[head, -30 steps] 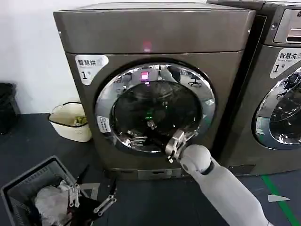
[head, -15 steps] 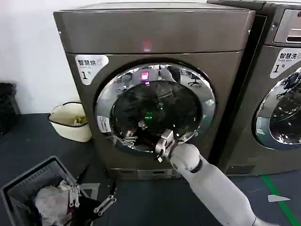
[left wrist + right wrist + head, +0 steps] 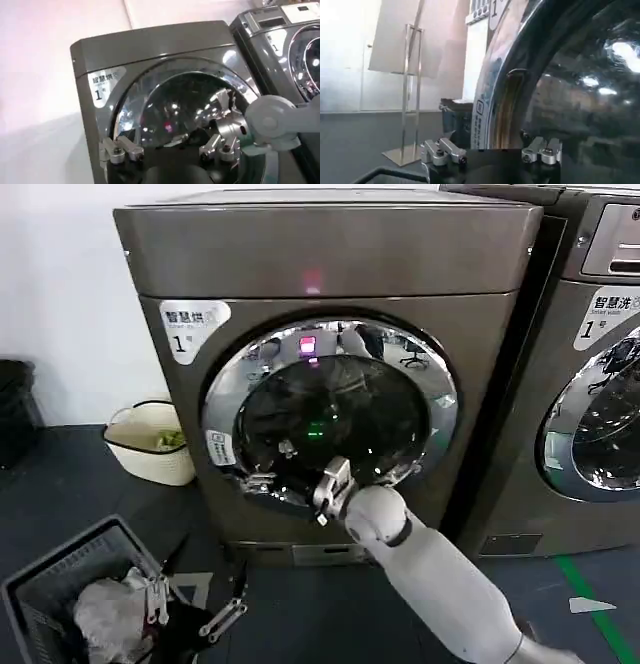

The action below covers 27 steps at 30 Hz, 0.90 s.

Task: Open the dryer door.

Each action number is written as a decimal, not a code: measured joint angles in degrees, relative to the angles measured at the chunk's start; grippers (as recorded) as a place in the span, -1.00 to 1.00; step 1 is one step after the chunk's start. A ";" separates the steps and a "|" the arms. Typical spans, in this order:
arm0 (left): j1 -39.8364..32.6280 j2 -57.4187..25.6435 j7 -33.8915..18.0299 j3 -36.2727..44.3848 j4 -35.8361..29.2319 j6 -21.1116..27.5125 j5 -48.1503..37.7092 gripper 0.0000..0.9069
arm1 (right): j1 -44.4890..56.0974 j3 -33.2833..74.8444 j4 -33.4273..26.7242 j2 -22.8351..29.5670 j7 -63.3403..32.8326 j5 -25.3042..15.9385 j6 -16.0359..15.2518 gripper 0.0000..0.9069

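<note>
The dryer door (image 3: 330, 414), dark glass in a wide chrome rim, lies flat against the bronze-grey machine in the head view. My right gripper (image 3: 328, 487) is at the door's lower rim, just below the glass, fingers apart and holding nothing. In the right wrist view that gripper (image 3: 492, 150) is open, very near the chrome rim (image 3: 485, 100) and the glass. My left gripper (image 3: 190, 609) hangs low, in front of the machine's lower left corner. It is open (image 3: 170, 150) and faces the door (image 3: 175, 105) from a distance, with the right arm (image 3: 270, 120) in sight.
A second grey machine (image 3: 600, 384) with a similar round door stands to the right. A cream basket (image 3: 150, 439) sits on the floor left of the dryer. A dark laundry basket with clothes (image 3: 70, 584) is at the near left. Green tape (image 3: 590, 594) marks the floor.
My right gripper has slid leftward along the door's lower rim, from near the bottom centre toward the lower left. The door itself shows no visible movement. The left arm stays still.
</note>
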State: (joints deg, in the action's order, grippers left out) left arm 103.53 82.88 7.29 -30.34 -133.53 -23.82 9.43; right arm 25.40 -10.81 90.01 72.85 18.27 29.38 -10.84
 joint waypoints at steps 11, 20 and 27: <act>-0.02 0.03 -0.02 -0.07 0.06 -0.17 -0.01 1.00 | -1.16 -0.75 -2.58 1.99 0.59 -0.81 0.31 1.00; 0.08 -0.05 -0.02 -0.32 0.06 -0.28 -0.09 1.00 | -2.00 -1.52 -4.12 2.49 2.85 -0.98 0.62 1.00; 0.05 -0.04 -0.03 -0.38 0.12 -0.30 -0.16 1.00 | -2.73 -2.18 -5.32 2.75 4.62 -0.98 1.12 1.00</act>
State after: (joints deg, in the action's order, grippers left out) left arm 103.59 82.84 7.26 -30.72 -133.40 -24.13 9.27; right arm 22.67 -12.98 84.69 75.60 22.90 28.40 -9.72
